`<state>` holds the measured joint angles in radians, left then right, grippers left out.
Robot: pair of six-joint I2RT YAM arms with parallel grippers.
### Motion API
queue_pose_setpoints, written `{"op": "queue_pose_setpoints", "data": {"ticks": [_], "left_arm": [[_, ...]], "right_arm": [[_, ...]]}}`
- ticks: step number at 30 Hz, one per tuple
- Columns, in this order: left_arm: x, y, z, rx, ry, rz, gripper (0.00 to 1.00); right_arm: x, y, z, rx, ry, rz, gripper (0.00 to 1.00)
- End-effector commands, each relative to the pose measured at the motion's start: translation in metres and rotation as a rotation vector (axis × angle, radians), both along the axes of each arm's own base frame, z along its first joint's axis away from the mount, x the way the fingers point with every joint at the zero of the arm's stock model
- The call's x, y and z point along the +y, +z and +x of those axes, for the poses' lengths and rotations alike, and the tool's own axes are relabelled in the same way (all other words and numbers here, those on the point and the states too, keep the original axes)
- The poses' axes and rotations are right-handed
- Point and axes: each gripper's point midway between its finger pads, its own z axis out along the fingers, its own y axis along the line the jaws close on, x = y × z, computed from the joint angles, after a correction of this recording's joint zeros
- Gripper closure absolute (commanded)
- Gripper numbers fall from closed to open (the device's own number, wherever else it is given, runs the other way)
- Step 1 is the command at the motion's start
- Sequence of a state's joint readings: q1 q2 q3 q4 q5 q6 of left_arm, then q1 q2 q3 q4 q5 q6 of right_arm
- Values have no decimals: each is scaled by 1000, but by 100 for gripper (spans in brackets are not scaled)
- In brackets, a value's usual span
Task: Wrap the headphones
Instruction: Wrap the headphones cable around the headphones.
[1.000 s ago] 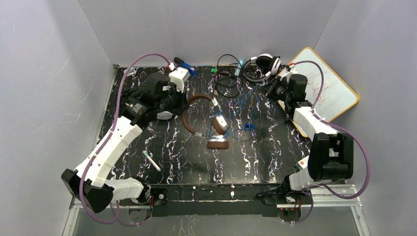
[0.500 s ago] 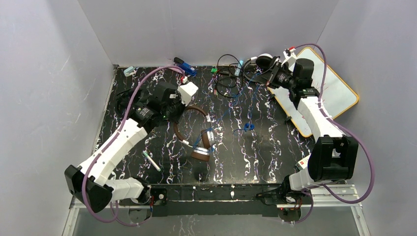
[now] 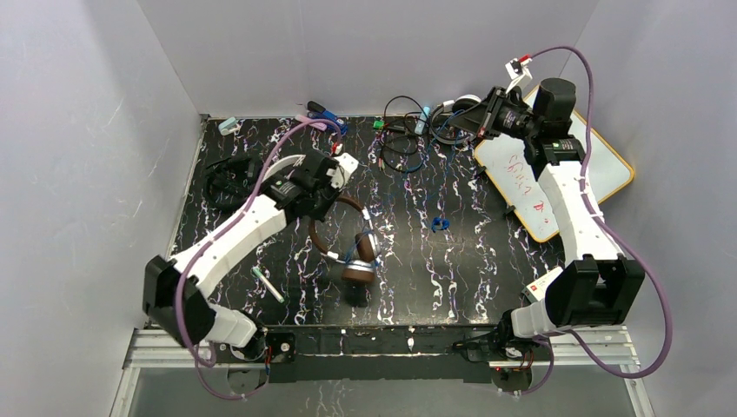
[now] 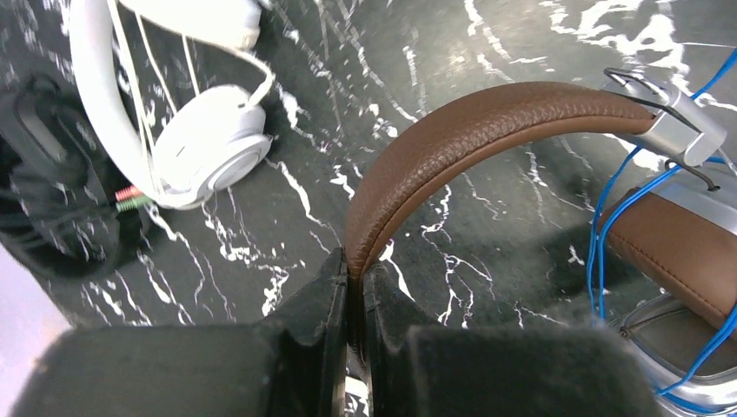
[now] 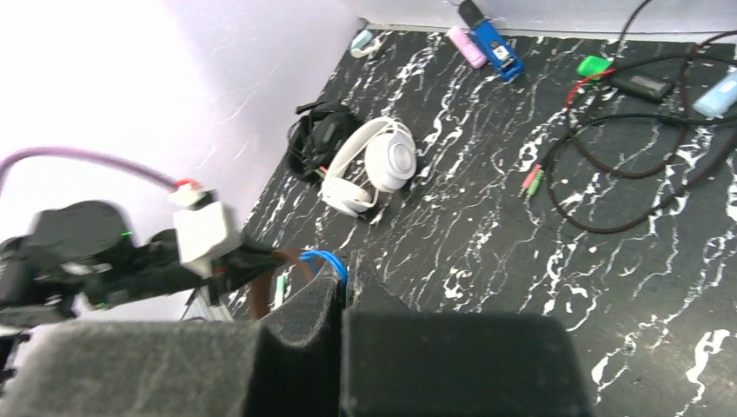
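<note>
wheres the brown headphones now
Top view, just left of centre: brown headphones hang from the left gripper, which pinches the headband; the right gripper holds their blue cord.

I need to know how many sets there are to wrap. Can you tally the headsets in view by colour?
brown headset: 1, band in the left claw, its blue cord in the right claw
white headset: 1
black headset: 1
black-and-white headset: 1, partly hidden behind the right arm
Total: 4

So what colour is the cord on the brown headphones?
Blue. The cord shows best in the left wrist view.
</note>
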<state>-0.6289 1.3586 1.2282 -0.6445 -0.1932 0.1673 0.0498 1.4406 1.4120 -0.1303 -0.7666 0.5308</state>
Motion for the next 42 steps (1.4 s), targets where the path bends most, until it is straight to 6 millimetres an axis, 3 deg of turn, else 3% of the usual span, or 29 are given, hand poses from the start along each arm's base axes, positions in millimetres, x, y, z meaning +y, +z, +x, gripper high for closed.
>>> {"op": "queue_pose_setpoints", "data": {"ticks": [1,5,11,17,22,28,33,36,38,42], "left_arm": [[17,-5,15,20,253,73,100],[26,-15,28,33,439,168,100],[25,-5,52,-75,701,88,100],[31,11,78,-203,953,-2,100],[36,1,103,-122,1142,-144,100],[42,1,135,-109,1298,-321,100],[43,14,159,-122,1335,-397,100],[47,18,164,-148,1349,-384,100],[52,19,165,-166,1371,-383,100],[51,17,172,-101,1391,-519,100]], "right_arm": [[7,49,-31,-70,88,48,99],[12,67,-44,-72,130,82,99],[18,81,-69,-64,210,131,99],[21,78,-97,-32,272,168,99],[22,72,-116,-5,303,174,99],[23,55,-140,50,331,181,99],[31,19,-167,128,362,193,99],[32,-2,-181,179,376,199,99],[32,-4,-189,178,386,198,99],[32,-18,-201,203,394,179,99]]}}
